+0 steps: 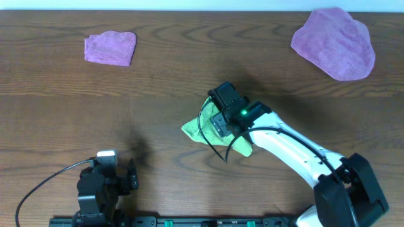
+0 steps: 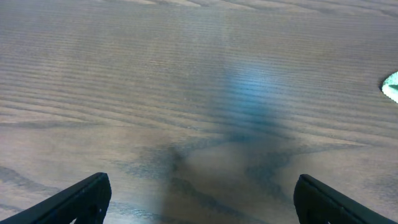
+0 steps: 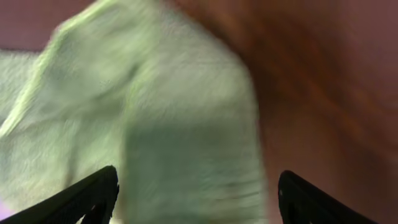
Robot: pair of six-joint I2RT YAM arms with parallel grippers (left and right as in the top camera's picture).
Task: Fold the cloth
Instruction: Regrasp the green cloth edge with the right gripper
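The cloth (image 1: 191,130) is a lime-green towel lying bunched near the middle of the wooden table, mostly covered from above by my right arm. My right gripper (image 1: 222,117) points down over it. In the right wrist view the cloth (image 3: 174,112) fills the left and middle of the frame, blurred, just below the right gripper (image 3: 198,196), whose jaws stand wide apart and open. My left gripper (image 1: 134,173) rests at the front left, far from the cloth. It is open (image 2: 202,199) over bare wood, and only a sliver of the cloth (image 2: 392,87) shows at the right edge.
A small folded purple cloth (image 1: 111,48) lies at the back left. A large purple cloth (image 1: 334,43) lies at the back right. The right arm's black cable loops across the green towel.
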